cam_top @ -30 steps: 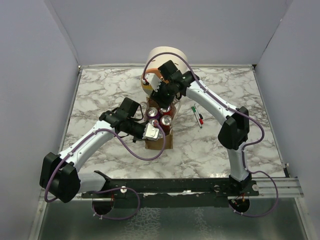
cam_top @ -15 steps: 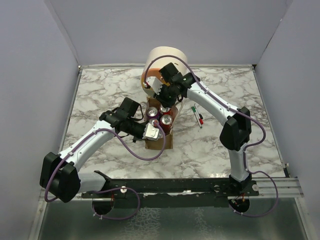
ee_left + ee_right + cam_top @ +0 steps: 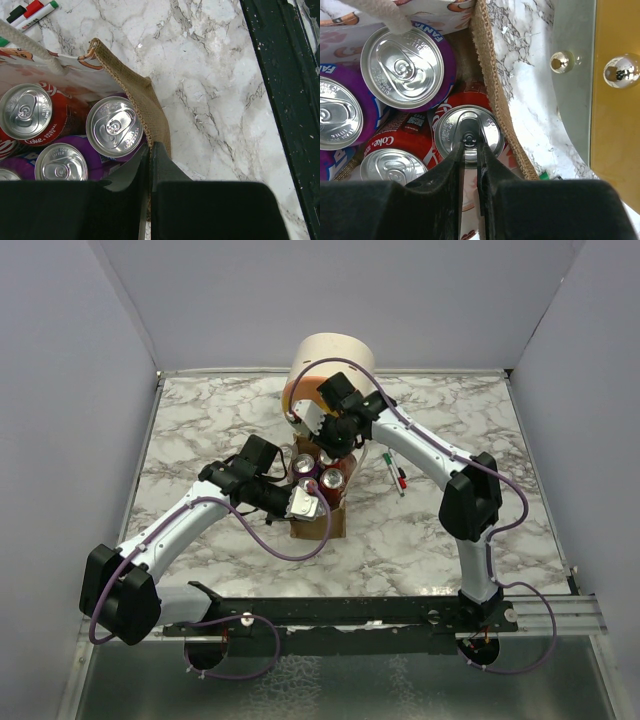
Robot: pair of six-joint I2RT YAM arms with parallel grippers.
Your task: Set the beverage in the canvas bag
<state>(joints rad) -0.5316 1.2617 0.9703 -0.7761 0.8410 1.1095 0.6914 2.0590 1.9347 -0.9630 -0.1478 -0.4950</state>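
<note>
Marble tabletop [image 3: 200, 430] is filling the floor of a grey-walled booth, and both arms are reaching in toward its middle. From the left, the left hand [image 3: 150, 152] is pinching the near wall of the bag [image 3: 142, 102]. Its fingers are closed on the rough brown cloth, with the rim rising just beyond their tips. Right behind that wall a purple can [image 3: 114, 127] is standing upright, touching the cloth, with the rest of the load packed close around it.

Over the far end of the bag the right hand [image 3: 471, 147] is hovering with its fingers drawn in to a thin slit. Only can lid is showing through the gap, so it is closed and seems to be carrying nothing, though I cannot tell whether the tips are touching the lid. The red can [image 3: 466, 122] is standing directly below that hand, its long axis pointing straight up at the wrist. It is sitting inside the bag, tucked against the cloth wall on the side facing the round cream box [image 3: 335, 355].

The right arm is plainly the nearer one, and the placing looks all but done. Because the can is lying straight underneath, the next move is probably a clean vertical lift — any sideways drift is likely to snag the wall or the cord handle [image 3: 380, 12] crossing the opening.

Further right, markers [image 3: 396, 472] are lying on the tabletop beside the right forearm, apart from the bag.
</note>
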